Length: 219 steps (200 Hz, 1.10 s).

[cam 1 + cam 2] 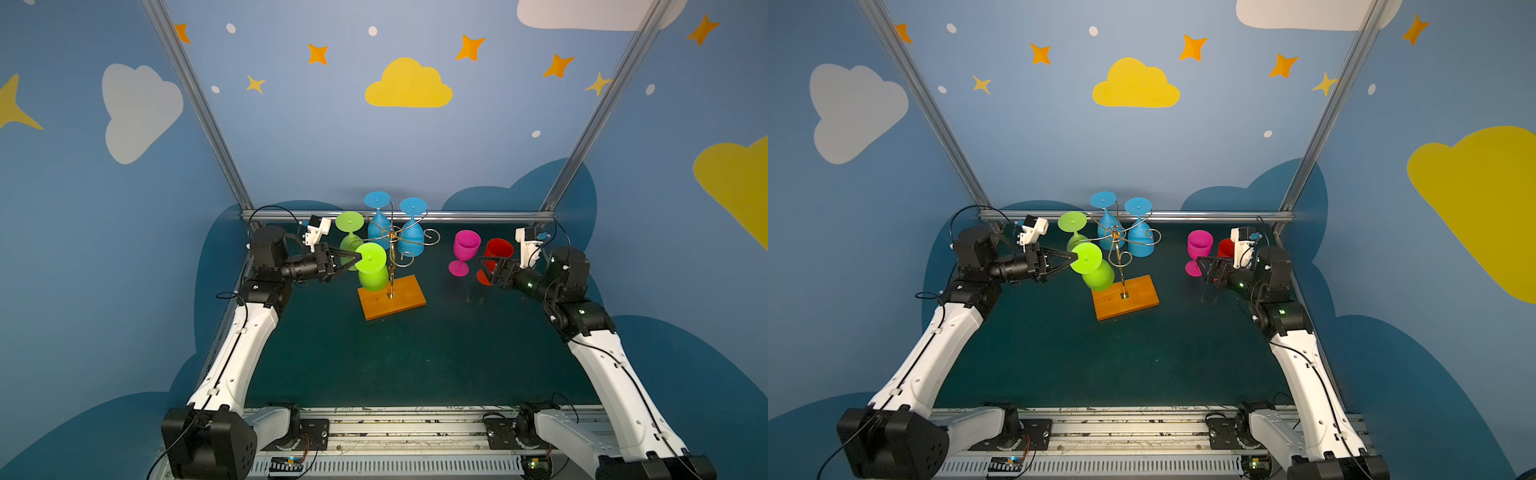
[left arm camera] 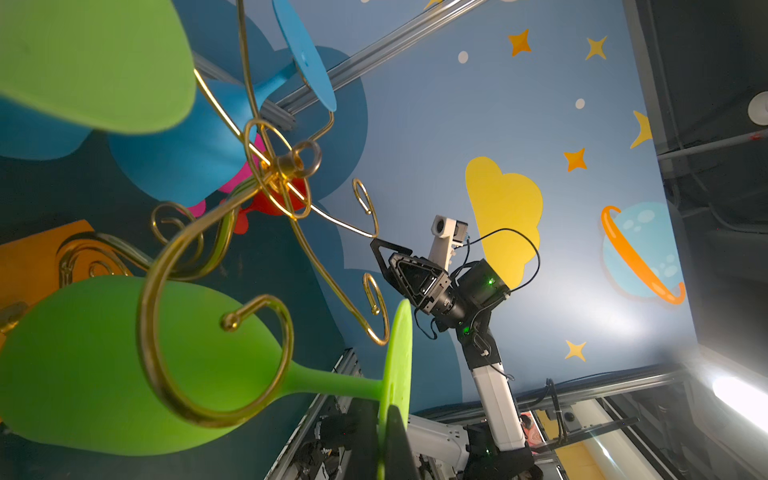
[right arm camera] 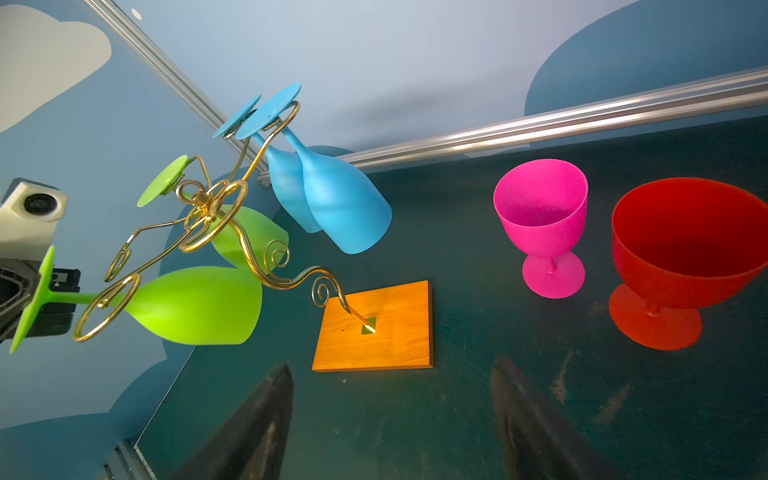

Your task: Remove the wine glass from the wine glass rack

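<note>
Black fingertips (image 2: 400, 446) of the left pincer (image 1: 358, 262) pinch the foot rim of the lime wine glass (image 1: 372, 272), whose stem, just beyond the tips, lies free of the gold curls of the wine glass rack (image 2: 286, 164). Best, I judge, to carry the freed glass away from the rack, slowly and untwisted, since the light rack may tip. Far opposite, the right pincer (image 1: 487, 269) hangs wide and empty over the counter (image 1: 415, 365); it could steady the wooden base (image 1: 405, 300).

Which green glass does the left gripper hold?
The front green glass: the left gripper pinches its foot. The rear green glass hangs untouched.
</note>
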{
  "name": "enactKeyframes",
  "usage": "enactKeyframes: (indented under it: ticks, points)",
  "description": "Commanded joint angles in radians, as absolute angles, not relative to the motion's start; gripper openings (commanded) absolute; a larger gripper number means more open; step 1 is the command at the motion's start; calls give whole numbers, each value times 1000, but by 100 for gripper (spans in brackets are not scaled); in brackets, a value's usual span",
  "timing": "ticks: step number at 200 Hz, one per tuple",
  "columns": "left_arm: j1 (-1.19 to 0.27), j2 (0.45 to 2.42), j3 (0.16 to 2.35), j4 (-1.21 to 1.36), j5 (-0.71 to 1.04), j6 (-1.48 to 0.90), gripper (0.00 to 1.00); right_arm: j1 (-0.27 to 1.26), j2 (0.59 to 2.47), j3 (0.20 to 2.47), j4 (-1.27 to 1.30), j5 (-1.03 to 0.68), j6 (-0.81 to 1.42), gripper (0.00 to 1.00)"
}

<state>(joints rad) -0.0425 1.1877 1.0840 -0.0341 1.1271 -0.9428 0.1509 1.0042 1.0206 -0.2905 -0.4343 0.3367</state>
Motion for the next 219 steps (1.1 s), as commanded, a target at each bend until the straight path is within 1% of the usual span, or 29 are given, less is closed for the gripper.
enactKeyframes:
  ticks: [1,30,63,94,124,136,163,201,219]
  points:
    - [-16,1133,1071,-104,1148,-883,3,155,981,1009,-297,-434,330,75]
    - [59,1070,1036,-153,1159,-873,3,156,982,1010,-297,-436,327,74]
    - [197,991,1020,-236,1173,-835,3,156,986,1012,-293,-442,325,75]
    - [275,978,1123,-408,1132,-704,3,155,996,1036,-309,-449,309,75]
    - [347,998,1237,-498,1067,-669,3,154,1002,1054,-321,-448,285,75]
    - [375,1004,1273,-496,1043,-679,3,153,1002,1060,-320,-448,279,75]
    - [425,1019,1317,-389,1046,-766,3,153,1003,1066,-316,-454,267,75]
    - [434,1065,1317,32,1097,-1066,3,153,999,1090,-309,-429,254,75]
    - [427,1091,1354,125,1091,-1141,3,153,994,1105,-292,-429,254,75]
